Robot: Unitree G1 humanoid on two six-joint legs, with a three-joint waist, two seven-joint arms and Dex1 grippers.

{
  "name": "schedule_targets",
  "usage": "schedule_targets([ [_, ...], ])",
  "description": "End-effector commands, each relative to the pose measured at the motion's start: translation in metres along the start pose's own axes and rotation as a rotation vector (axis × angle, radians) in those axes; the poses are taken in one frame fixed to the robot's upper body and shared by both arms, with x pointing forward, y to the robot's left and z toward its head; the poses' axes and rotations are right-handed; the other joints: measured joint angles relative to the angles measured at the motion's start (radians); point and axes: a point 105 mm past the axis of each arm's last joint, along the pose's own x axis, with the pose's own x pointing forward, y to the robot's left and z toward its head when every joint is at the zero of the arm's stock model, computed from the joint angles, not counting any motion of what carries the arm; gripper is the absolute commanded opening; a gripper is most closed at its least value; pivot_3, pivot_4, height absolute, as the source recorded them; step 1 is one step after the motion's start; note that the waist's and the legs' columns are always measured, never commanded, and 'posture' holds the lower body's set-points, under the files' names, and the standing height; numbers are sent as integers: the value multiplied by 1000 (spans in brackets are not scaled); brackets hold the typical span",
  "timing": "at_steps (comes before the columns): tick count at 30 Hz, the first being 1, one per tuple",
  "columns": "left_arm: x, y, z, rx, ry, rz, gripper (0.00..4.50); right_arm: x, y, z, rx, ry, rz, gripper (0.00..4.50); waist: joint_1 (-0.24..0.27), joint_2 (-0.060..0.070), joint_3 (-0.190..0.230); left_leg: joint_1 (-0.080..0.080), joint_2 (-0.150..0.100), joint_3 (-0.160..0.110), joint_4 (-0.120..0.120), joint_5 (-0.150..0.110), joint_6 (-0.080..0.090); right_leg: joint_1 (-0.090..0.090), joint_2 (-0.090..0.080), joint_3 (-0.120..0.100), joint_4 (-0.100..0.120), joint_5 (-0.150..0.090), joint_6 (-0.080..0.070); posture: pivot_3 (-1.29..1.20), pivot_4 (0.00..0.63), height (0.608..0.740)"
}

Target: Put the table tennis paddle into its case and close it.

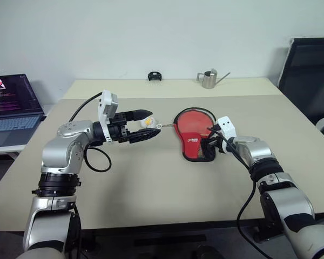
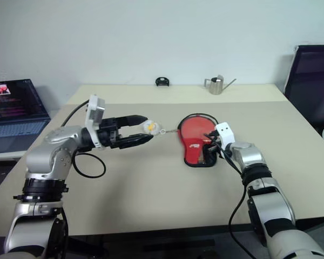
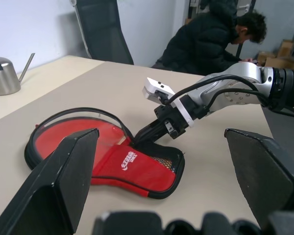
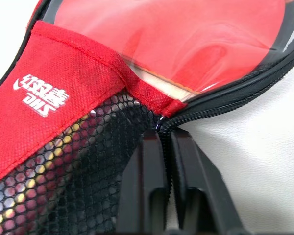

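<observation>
The case lies flat mid-table, red side up with a white logo and a black mesh pocket. The table tennis paddle is inside it: its red blade shows through the clear round end, and its handle is hidden under the pocket. My right gripper is shut on the case's black zipper at the neck, on the right edge. My left gripper hovers level to the left of the case, pointing at it; its fingers are spread wide and hold nothing. A small pale-yellow thing sits by its tips.
A metal watering can and a small black object stand at the table's far edge. A laptop sits on a side desk to the left, a black chair to the right. A person sits beyond the table.
</observation>
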Motion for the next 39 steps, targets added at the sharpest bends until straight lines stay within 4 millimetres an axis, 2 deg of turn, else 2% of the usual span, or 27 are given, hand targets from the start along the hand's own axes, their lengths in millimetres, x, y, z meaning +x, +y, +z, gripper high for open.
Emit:
schedule_targets([
  [1,-9,-3,0,38,33,-4,4500,4,5,-22,43,78,11,20,0,0,0,2,1,0,-1,0,0,2,0,0,0,0,0,0,150,740],
  [5,-21,-6,-15,24,114,-15,4500,-2,8,-13,69,50,36,20,0,0,0,2,2,0,-1,0,0,2,1,-1,-1,0,0,0,150,740],
  [8,-25,-6,-16,25,125,-8,4500,-9,11,-4,99,23,53,20,6,0,0,-1,3,-1,-2,0,-1,1,2,-2,-4,0,0,0,150,740],
  [11,-26,-7,-15,22,122,-8,4500,-21,15,7,118,-4,77,20,10,0,0,-7,3,-1,-2,-1,-2,-3,2,-3,-7,0,0,0,150,740],
  [16,-22,-16,-22,4,135,-44,4500,-36,24,12,112,-9,101,20,9,0,0,-22,3,0,-1,-2,-2,-18,2,-2,-7,0,0,0,150,740],
  [19,-22,-21,-25,-7,145,-69,4500,-44,28,15,114,-16,108,20,10,1,0,-25,4,0,-2,-2,-3,-21,2,-2,-7,0,-1,0,150,740],
  [28,-22,-43,-34,-32,204,-178,4500,-68,48,8,119,0,161,20,13,1,1,-24,4,0,-2,-2,-2,-21,2,-2,-8,0,-1,0,150,740],
  [39,-21,-81,-42,-75,234,-298,4500,-92,72,-15,189,50,196,20,17,1,1,-24,4,0,-1,-2,-2,-20,2,-2,-8,0,-1,0,150,740],
])
